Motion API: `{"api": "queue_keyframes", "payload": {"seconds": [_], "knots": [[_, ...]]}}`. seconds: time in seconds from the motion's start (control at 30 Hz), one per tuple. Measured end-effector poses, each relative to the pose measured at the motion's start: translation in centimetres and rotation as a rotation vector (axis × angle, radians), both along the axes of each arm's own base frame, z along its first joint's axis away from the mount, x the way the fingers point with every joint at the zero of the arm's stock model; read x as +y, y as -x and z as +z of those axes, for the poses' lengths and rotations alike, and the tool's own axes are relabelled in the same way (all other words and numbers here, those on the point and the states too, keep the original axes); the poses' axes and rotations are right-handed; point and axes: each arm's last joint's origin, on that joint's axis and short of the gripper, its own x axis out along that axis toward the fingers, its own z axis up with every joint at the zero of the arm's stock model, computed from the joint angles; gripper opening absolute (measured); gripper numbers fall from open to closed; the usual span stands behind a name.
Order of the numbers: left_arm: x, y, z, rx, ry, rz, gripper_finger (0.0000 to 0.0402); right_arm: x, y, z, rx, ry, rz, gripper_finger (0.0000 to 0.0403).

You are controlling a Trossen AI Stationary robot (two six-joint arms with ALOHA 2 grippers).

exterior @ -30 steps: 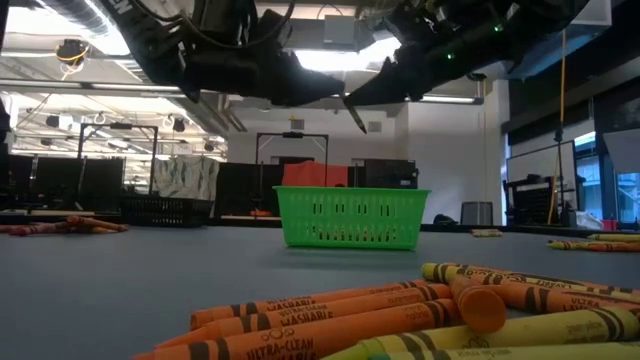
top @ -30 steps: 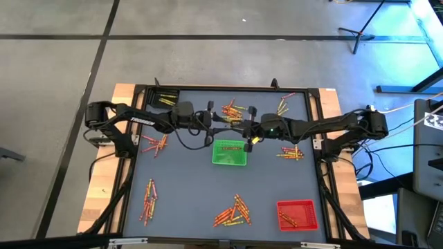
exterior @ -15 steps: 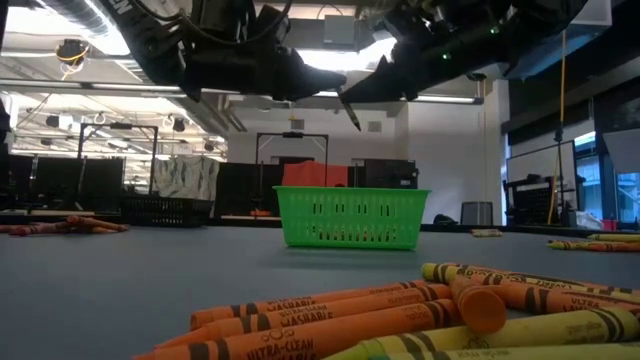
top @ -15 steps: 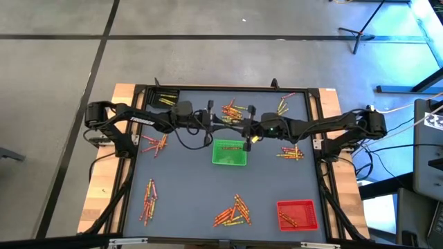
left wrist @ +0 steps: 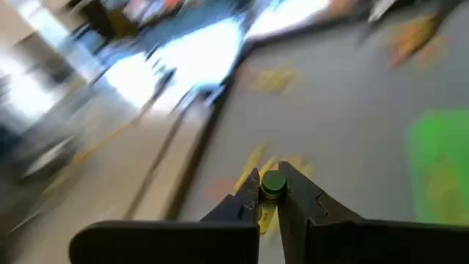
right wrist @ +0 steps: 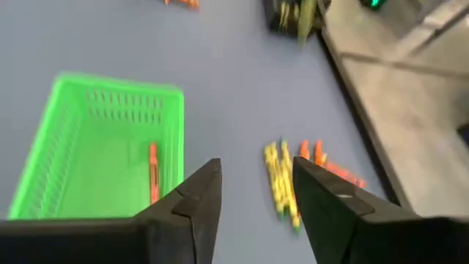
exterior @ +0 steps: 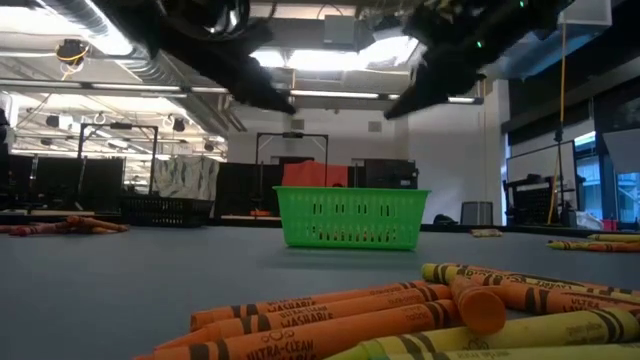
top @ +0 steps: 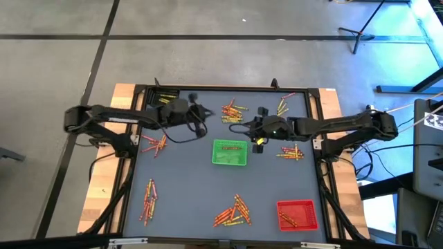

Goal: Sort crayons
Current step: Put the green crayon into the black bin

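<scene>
My left gripper is clamped on what looks like a green crayon, end-on, the green basket off to its right, my right gripper spread empty just beside it.

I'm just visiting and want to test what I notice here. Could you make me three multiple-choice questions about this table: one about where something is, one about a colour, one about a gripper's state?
1. Where is the red tray?
A. near corner on the right arm's side
B. table centre
C. far corner on the left arm's side

2. What colour is the crayon lying in the green tray?
A. blue
B. orange
C. white

3. The left gripper is:
A. wide open and empty
B. shut on a green crayon
C. out of sight

Answers: 1 A, the high view shows it there. 2 B, the right wrist view shows one orange crayon inside. 3 B, its fingers pinch a green crayon.
</scene>
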Motion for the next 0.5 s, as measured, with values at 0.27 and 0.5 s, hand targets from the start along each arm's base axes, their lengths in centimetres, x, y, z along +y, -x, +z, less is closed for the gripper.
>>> {"api": "queue_keyframes", "payload": {"seconds": [0.27,0.5], "knots": [[2.7,4.6,0.5,0.322,-0.075,0.420,0.0007,0.0,1.2,-2.7,0.078,-0.050,-0.060,0.0167],[7.3,7.0,-1.4,0.444,0.013,0.616,0.0007,0.0,1.2,-2.8,0.075,-0.063,-0.070,0.0167]]}}
